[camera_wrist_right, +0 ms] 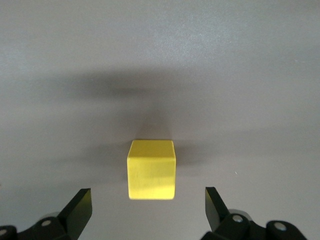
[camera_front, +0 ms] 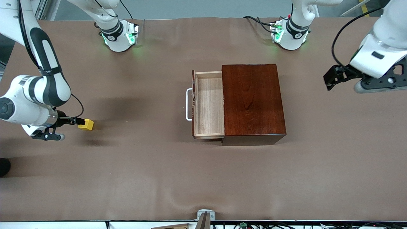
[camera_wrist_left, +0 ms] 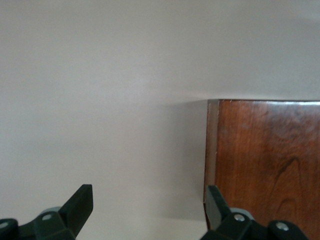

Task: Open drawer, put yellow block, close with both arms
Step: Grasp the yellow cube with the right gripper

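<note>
The drawer is pulled out of the dark mahogany box, toward the right arm's end of the table. Its pale tray is empty and its white handle shows. The yellow block lies on the table at the right arm's end. My right gripper is open and low at the block. In the right wrist view the block sits just ahead of that gripper, untouched. My left gripper is open and empty, in the air beside the box; it also shows in the left wrist view.
Brown cloth covers the table. The two arm bases glow green at the table's top edge. A small metal bracket sits at the edge nearest the front camera.
</note>
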